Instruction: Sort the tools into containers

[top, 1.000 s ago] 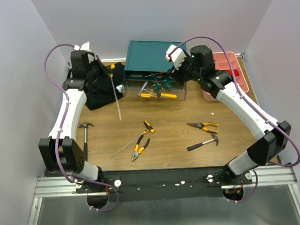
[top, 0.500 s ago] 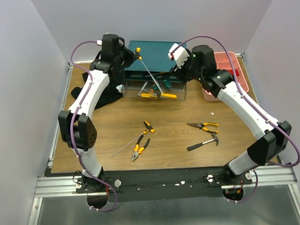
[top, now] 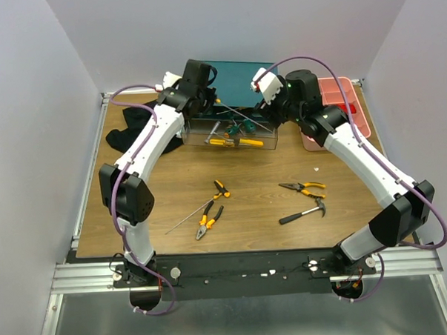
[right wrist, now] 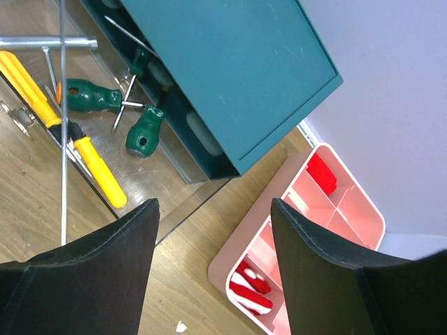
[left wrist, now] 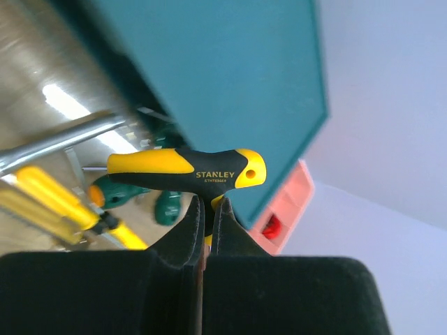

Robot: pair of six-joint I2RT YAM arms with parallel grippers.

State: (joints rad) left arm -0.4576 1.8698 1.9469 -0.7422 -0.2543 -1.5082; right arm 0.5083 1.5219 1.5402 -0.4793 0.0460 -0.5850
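My left gripper [top: 209,96] is shut on a yellow-and-black T-handle tool [left wrist: 185,167] and holds it above the teal drawer cabinet [top: 234,79]. The tool's thin shaft [top: 240,113] slants down over the open clear drawer [top: 229,136]. That drawer holds green-handled screwdrivers [right wrist: 91,94] and yellow-handled tools [right wrist: 98,167]. My right gripper [top: 266,114] is open and empty, hovering at the drawer's right end, between the cabinet [right wrist: 230,70] and the pink compartment tray [right wrist: 314,230]. On the table lie pliers [top: 221,188], a second yellow-and-black T-handle tool, long-nose pliers [top: 304,186] and a hammer [top: 303,212].
A black cloth [top: 129,127] lies at the back left. The pink tray [top: 347,106] holds red and red-and-white items [right wrist: 255,289]. White walls close in the table at the back and both sides.
My left arm has swung right from over the black cloth to above the teal cabinet, carrying the T-handle tool. The right arm has barely moved.
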